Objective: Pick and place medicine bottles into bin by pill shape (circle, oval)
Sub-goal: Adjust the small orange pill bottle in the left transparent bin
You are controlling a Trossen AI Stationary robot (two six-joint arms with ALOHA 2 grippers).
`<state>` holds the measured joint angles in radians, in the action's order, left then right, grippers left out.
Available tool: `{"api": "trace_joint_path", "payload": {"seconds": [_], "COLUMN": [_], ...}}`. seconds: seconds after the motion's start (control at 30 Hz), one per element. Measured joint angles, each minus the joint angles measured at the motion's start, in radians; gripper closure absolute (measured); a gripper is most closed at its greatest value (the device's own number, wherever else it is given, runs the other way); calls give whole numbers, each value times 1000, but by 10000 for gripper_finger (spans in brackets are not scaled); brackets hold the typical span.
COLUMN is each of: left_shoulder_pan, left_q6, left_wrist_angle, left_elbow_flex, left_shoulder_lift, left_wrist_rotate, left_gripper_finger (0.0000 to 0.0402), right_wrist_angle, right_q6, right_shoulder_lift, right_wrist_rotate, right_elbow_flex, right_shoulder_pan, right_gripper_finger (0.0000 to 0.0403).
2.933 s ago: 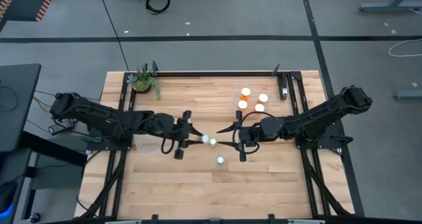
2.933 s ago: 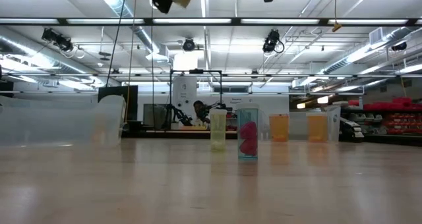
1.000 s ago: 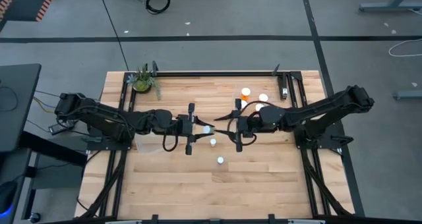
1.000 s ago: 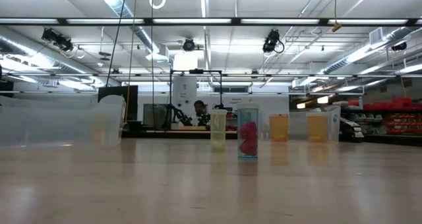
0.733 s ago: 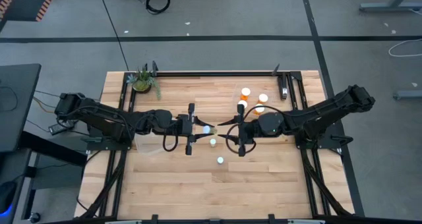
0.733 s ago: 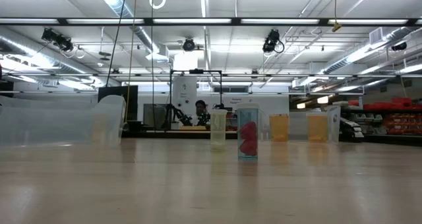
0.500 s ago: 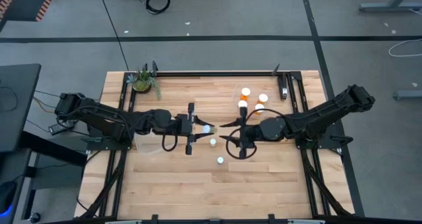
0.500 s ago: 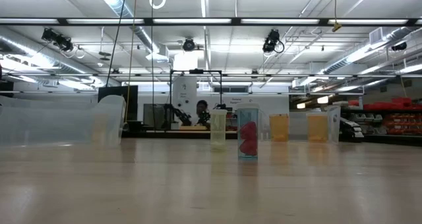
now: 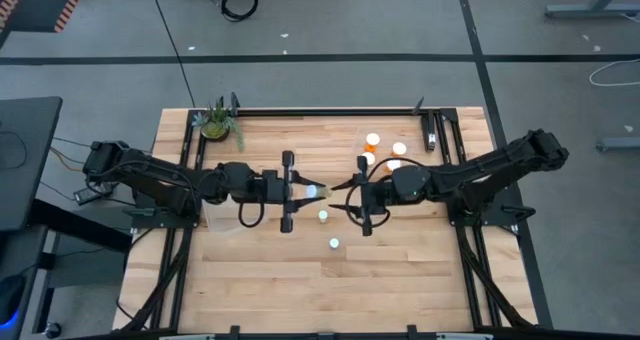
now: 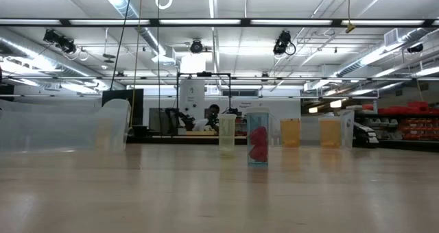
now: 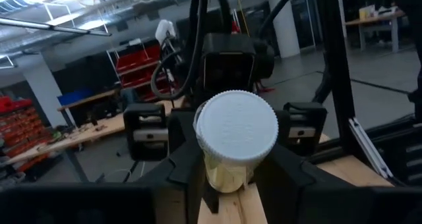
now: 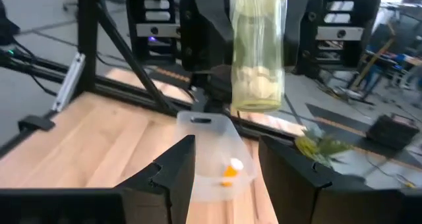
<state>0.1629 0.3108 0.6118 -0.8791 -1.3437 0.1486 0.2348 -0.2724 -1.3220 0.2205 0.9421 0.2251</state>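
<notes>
The left gripper (image 11: 227,178) is clamped on a white-capped bottle (image 11: 236,140) held above the table's middle; the right gripper (image 12: 224,161), facing it close by, stands part open and empty

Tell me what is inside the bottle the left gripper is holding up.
Through the clear wall of the bottle, pale round pills lie piled at its lower end. The left gripper clamps it below the white cap, and their number cannot be seen.
</notes>
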Motion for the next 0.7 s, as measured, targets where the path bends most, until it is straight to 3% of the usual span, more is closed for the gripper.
{"api": "trace_joint_path", "payload": {"seconds": [0.3, 0.7], "left_shoulder_pan": [-3, -1], "left_q6": [0, 18], "left_wrist_angle": [17, 6], "left_elbow_flex": [0, 0], "left_shoulder_lift": [0, 0], "left_wrist_rotate": [-20, -23], "left_gripper_finger": [277, 278], "right_wrist_angle": [94, 93], "right_q6": [0, 8], "right_shoulder_lift": [0, 0], "right_wrist_rotate": [-130, -105], "right_elbow_flex": [0, 0], "right_shoulder_pan": [-36, -9], "right_gripper_finger": [228, 228]}}
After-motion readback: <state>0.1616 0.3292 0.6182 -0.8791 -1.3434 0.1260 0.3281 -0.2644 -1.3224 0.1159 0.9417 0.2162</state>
